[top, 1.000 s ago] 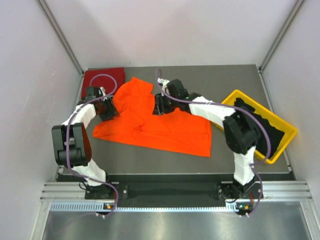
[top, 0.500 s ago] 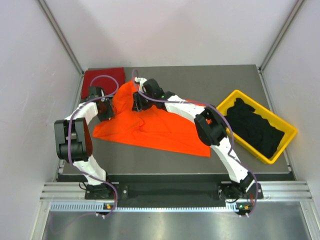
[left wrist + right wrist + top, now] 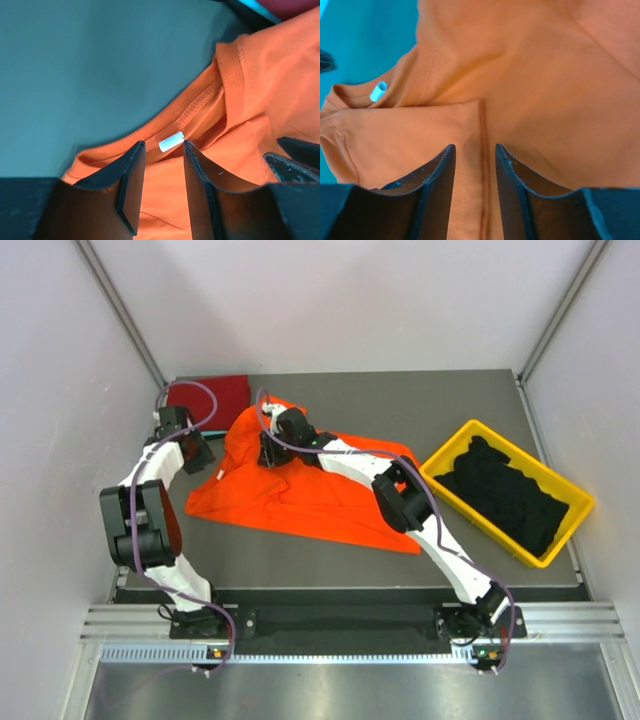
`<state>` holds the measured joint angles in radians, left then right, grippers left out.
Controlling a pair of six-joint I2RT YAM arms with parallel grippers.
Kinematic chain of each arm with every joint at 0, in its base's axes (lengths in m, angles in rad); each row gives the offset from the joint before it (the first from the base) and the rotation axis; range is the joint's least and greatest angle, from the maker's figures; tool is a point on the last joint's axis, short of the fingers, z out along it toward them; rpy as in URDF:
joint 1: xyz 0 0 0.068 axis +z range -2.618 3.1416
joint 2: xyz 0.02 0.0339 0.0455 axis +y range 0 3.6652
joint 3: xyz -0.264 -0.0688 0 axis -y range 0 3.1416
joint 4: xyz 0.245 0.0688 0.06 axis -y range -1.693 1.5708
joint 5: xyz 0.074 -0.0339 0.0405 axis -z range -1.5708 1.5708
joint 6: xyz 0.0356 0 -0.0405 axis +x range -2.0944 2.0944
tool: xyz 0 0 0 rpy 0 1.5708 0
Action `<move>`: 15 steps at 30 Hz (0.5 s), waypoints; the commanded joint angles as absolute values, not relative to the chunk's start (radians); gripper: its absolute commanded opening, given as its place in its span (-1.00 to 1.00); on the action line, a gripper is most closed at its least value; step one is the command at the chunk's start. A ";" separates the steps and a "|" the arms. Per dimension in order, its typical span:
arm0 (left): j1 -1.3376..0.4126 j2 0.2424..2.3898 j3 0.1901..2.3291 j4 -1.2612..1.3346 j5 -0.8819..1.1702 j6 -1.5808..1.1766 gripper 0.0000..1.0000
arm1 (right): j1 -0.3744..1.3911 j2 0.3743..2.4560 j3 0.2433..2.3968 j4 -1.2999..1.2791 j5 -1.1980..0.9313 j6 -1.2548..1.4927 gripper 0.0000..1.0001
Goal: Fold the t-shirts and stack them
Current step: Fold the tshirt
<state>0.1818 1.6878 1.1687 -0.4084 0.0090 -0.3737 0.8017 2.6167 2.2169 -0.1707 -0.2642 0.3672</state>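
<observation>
A bright orange t-shirt (image 3: 310, 495) lies spread and rumpled mid-table, its collar (image 3: 230, 75) and white neck label (image 3: 171, 141) toward the left. My left gripper (image 3: 197, 452) is at the shirt's left edge; in the left wrist view its jaws (image 3: 162, 145) stand open over orange cloth, tips at the label. My right gripper (image 3: 268, 450) is low over the shirt's upper left; its jaws (image 3: 474, 147) stand open, straddling a seam. A dark red t-shirt (image 3: 208, 395) lies folded at the back left. Black t-shirts (image 3: 500, 490) fill the bin.
The yellow plastic bin (image 3: 560, 530) sits at the right, angled toward the table's right edge. A teal strip (image 3: 255, 6) shows beside the dark red cloth. White walls close in the table on three sides.
My right gripper swept left across the orange shirt, from its middle to the collar area. My left gripper backed off left toward the shirt's edge. Both jaws narrowed slightly.
</observation>
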 commanded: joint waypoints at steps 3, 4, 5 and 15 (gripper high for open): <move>0.209 1.779 1.227 -0.406 0.078 -0.358 -0.19 | 0.854 2.637 2.273 -0.110 -0.242 0.347 -0.25; 0.207 1.795 1.235 -0.410 0.106 -0.330 -0.20 | 0.857 2.638 2.273 -0.109 -0.241 0.347 -0.25; 0.209 1.810 1.230 -0.405 0.121 -0.316 -0.21 | 0.856 2.640 2.273 -0.109 -0.238 0.348 -0.24; 0.209 1.870 1.221 -0.390 0.106 -0.265 -0.35 | 0.858 2.648 2.278 -0.098 -0.221 0.348 -0.28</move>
